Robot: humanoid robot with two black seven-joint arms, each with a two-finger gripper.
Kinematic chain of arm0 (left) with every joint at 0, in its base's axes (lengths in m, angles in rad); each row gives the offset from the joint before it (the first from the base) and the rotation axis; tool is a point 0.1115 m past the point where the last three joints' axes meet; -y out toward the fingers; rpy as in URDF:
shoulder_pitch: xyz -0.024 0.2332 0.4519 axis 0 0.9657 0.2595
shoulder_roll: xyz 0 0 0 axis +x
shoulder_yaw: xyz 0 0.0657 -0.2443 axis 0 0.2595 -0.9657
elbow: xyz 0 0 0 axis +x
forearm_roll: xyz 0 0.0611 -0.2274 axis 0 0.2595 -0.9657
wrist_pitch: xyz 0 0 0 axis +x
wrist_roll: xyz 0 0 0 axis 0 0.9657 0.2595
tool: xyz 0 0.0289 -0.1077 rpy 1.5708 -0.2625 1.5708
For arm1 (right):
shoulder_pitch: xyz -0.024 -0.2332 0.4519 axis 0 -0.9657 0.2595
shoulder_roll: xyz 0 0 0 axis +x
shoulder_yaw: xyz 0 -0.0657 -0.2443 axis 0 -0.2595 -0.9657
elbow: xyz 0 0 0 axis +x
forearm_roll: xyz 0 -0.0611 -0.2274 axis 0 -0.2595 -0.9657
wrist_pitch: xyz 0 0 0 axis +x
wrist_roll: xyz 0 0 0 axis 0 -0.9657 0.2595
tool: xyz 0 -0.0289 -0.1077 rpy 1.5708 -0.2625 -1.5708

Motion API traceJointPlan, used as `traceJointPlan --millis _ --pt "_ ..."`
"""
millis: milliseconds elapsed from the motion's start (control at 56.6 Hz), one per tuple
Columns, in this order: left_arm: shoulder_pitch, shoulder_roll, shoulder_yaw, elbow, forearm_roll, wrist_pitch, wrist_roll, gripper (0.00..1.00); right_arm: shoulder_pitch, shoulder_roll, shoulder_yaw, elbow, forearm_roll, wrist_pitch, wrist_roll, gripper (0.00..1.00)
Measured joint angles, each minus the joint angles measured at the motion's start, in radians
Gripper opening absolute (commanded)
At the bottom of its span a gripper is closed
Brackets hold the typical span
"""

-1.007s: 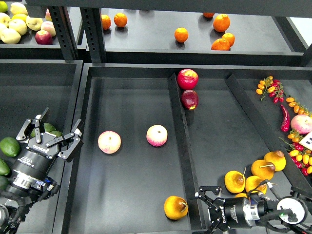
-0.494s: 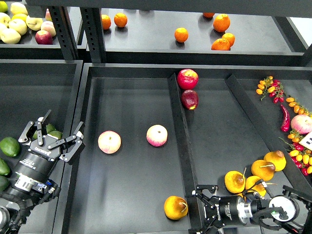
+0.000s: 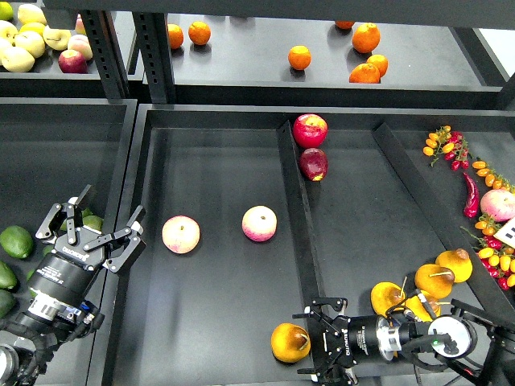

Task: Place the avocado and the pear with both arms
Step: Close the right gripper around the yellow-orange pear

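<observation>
Down at the bottom left, the left gripper (image 3: 96,232) hangs over the wall between the left bin and the centre tray (image 3: 217,322), fingers spread wide apart and holding nothing. Right under and behind it sits an avocado (image 3: 88,222), partly hidden by the fingers, with another avocado (image 3: 16,241) further left and more dark green fruit at the very edge of the view.

Over on the right, the right gripper (image 3: 319,347) lies low and sideways across the divider, pointing left, fingers parted and empty. Just beside its tips, in the centre tray, rests a pear (image 3: 290,342), golden with a brownish blotch, not clamped by anything; whether the fingertips touch it is hard to say. Behind the right arm, a cluster of more pears (image 3: 434,280) lies in the right compartment.

Further up the centre tray, two peaches (image 3: 181,234) sit side by side but apart, the second one (image 3: 259,223) to the right. Against the divider at the back, a red apple (image 3: 310,129) stands with a darker red one (image 3: 313,163) just in front of it. Oranges (image 3: 299,57) are scattered on the rear shelf, and small chillies and tomatoes (image 3: 483,193) line the far right.
</observation>
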State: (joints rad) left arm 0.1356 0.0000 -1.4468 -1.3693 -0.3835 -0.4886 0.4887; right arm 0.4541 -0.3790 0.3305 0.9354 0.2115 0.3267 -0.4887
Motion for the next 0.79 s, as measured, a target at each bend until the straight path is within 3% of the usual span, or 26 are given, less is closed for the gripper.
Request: traceJointPlan --millis 795 --pt "0.008 0.000 0.007 -0.006 0.000 0.000 0.000 0.99 0.026 0.108 0.002 -0.140 -0.003 -0.002 0.000 0.88"
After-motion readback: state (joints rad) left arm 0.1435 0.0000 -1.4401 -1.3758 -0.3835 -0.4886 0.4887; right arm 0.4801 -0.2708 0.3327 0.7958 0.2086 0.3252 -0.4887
